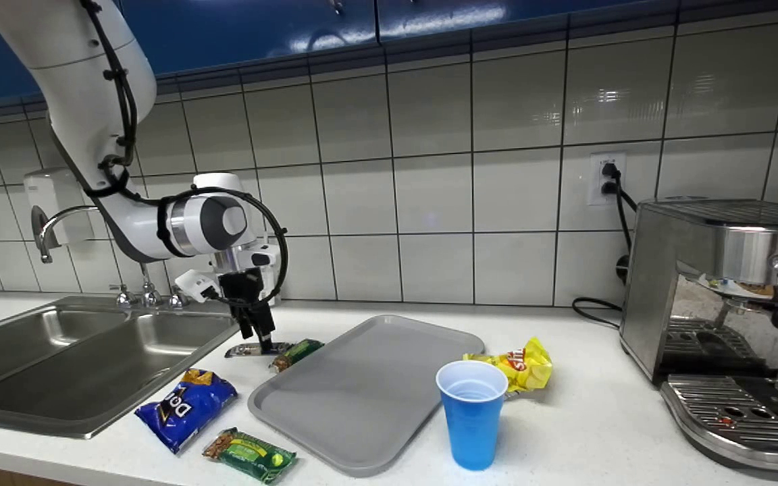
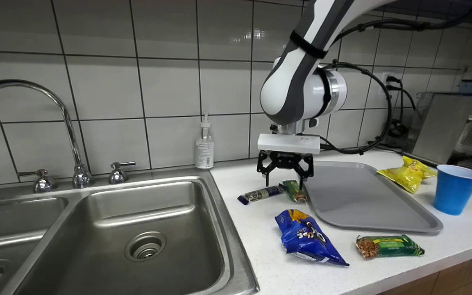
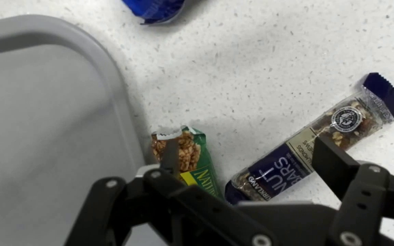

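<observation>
Countertop [image 2: 260,233]; arm [image 2: 297,78] bent; jaws wide, downward over nut bar [image 3: 294,153]

Glossy plastic film wraps the nut bar [image 3: 296,153] and blue chip bag [image 2: 307,237]; the grey tray [image 2: 359,196] looks like smooth, matt plastic, the sink [image 2: 96,254] satiny metal, the wall tiles [image 2: 170,86] glossy.

Hand [image 2: 284,183] hung spread wide over slim bar [image 2: 262,194] and green-wrapped bar [image 2: 294,191], between sink [image 2: 96,246] and gray tray [image 2: 359,196]; blue bag [image 2: 307,237] lay nearby.
</observation>
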